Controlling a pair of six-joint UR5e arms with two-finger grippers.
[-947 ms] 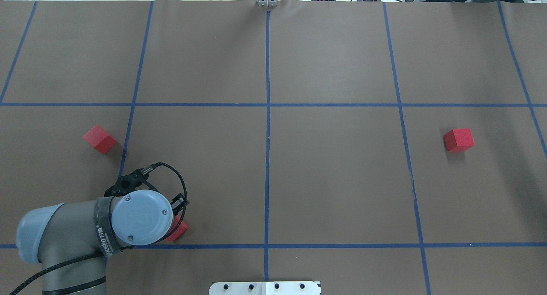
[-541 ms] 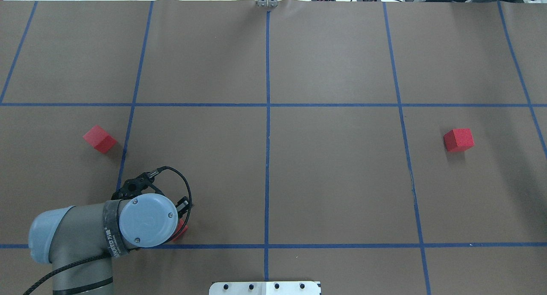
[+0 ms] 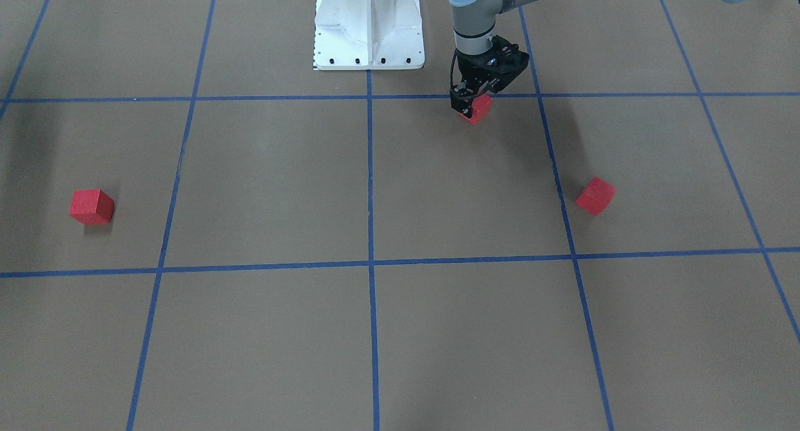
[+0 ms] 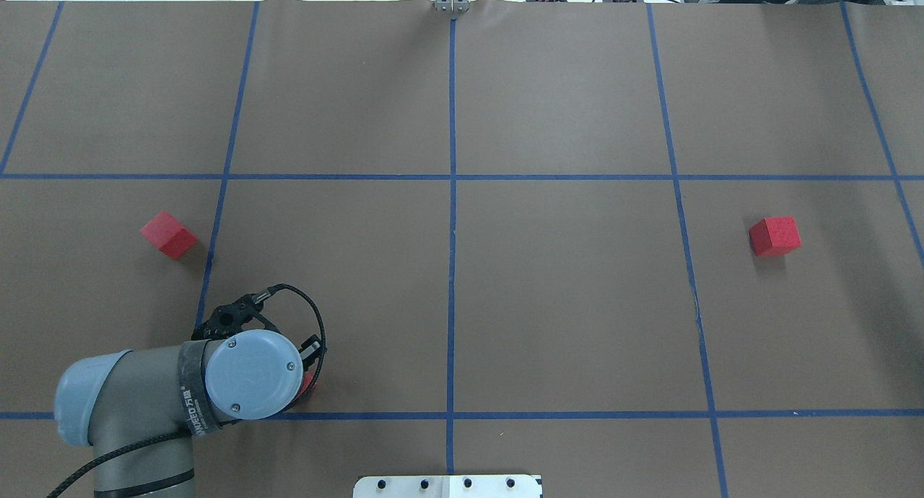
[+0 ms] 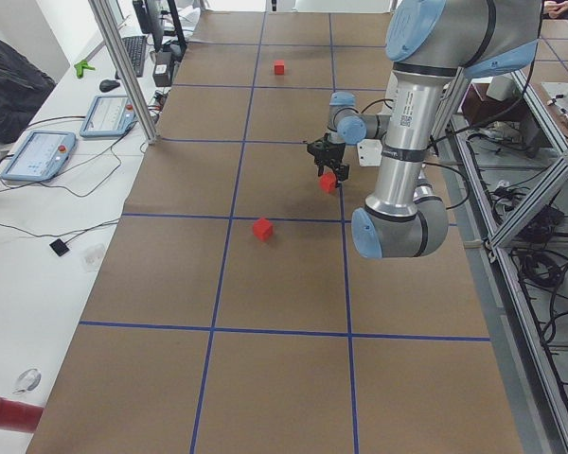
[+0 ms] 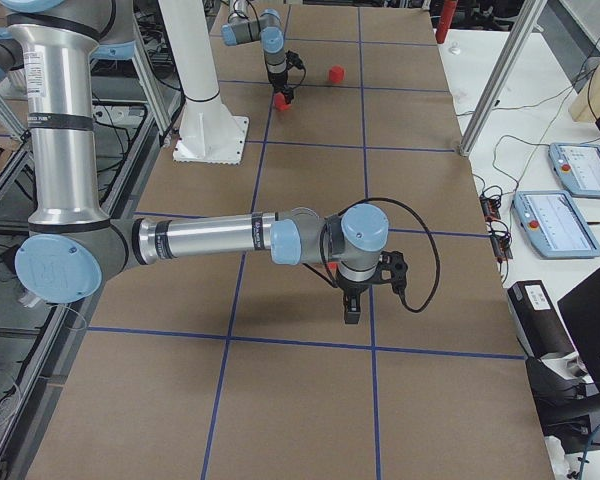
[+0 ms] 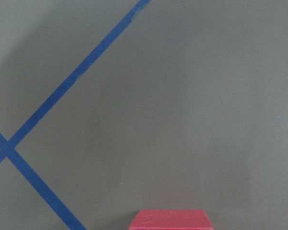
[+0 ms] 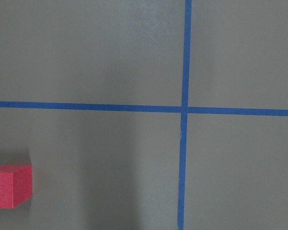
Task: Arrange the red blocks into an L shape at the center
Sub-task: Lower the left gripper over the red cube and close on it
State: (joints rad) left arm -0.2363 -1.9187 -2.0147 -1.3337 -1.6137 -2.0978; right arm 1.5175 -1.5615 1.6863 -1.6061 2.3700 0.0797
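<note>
Overhead exterior view: only a corner of one small matte red cube is seen under the wrist of the left arm. In the front-facing view the left gripper is lowered over this cube, with one jaw at each side. Whether the jaws already press on it cannot be told.

The grasping step is judged to be in hand. A firm closing and a lift are called for next, then a carry to the centre crossing of blue tape, which lies well apart.

The second red cube and the third red cube are not yet gathered. The opening of the right gripper cannot be told.

Compared with the earlier frames, the wrist has been shifted slightly and more of the cube is hidden. The other cubes are unmoved.
</note>
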